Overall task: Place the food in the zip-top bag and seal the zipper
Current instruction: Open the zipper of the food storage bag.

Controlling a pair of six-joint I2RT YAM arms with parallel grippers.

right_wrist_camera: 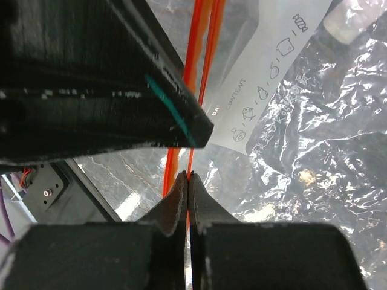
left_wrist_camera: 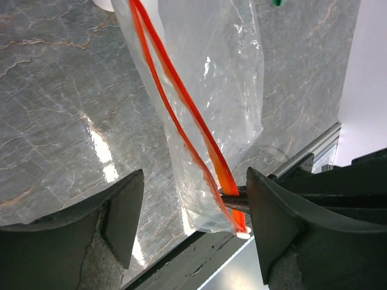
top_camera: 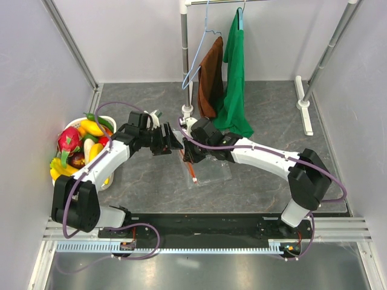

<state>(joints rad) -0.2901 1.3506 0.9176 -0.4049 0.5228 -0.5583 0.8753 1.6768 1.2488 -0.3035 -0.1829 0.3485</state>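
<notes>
The clear zip-top bag (top_camera: 208, 171) is held up above the grey table at the centre, white label up (right_wrist_camera: 272, 78). Its red-orange zipper (top_camera: 191, 167) runs along the left edge, its two strips parted (left_wrist_camera: 181, 90), ending in a white slider (left_wrist_camera: 242, 234). My right gripper (top_camera: 190, 156) is shut on one zipper strip (right_wrist_camera: 188, 175). My left gripper (top_camera: 173, 144) is open, its jaws either side of the bag's zipper end (left_wrist_camera: 193, 181) without touching it. The food (top_camera: 78, 148), a yellow banana bunch with red and green pieces, sits in a white basket (top_camera: 112, 125) at the left.
A clothes rack stands at the back with a brown cloth (top_camera: 210, 78), a green cloth (top_camera: 236, 78) and a blue hanger (top_camera: 199, 54). Its white feet (top_camera: 304, 103) rest on the table. Walls close in the left and right sides.
</notes>
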